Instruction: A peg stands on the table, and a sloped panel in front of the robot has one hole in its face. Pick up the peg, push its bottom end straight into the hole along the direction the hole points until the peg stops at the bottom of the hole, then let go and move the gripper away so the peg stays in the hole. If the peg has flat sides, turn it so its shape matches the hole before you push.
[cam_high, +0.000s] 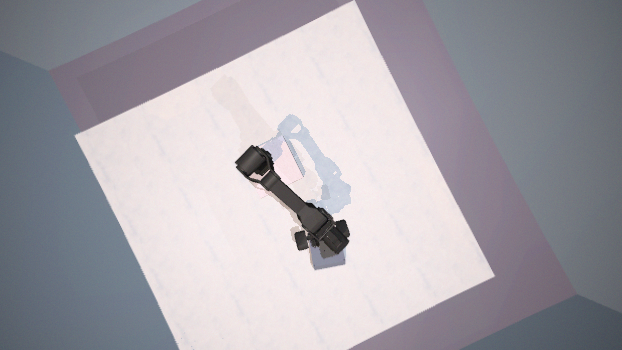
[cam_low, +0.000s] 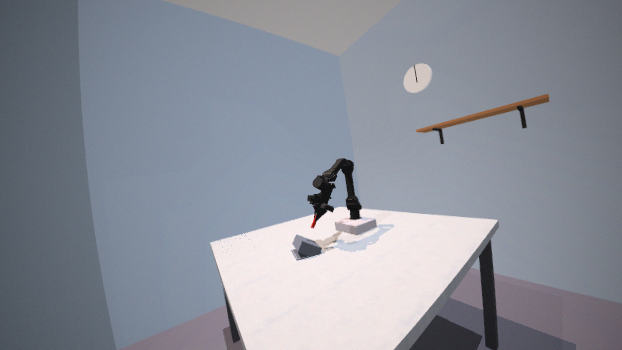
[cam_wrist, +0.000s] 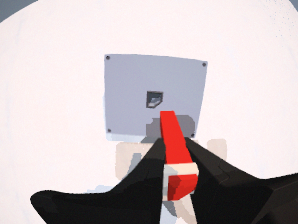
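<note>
My gripper (cam_wrist: 172, 143) (cam_low: 318, 212) is shut on a red peg (cam_wrist: 174, 145) (cam_low: 314, 221) with flat sides. The peg points forward and down, held in the air above the sloped grey panel (cam_wrist: 129, 90) (cam_low: 305, 245) (cam_high: 330, 261). In the wrist view the peg's far end lies just below and right of the small dark hole (cam_wrist: 153, 99) in the panel's face, with a gap between them. In the top view the gripper covers most of the panel and the peg is hidden.
The arm's pale base block (cam_low: 356, 226) (cam_high: 292, 165) stands on the white table (cam_low: 360, 285) (cam_high: 200, 210) behind the panel. On the wall there are a wooden shelf (cam_low: 482, 114) and a round clock (cam_low: 417, 78).
</note>
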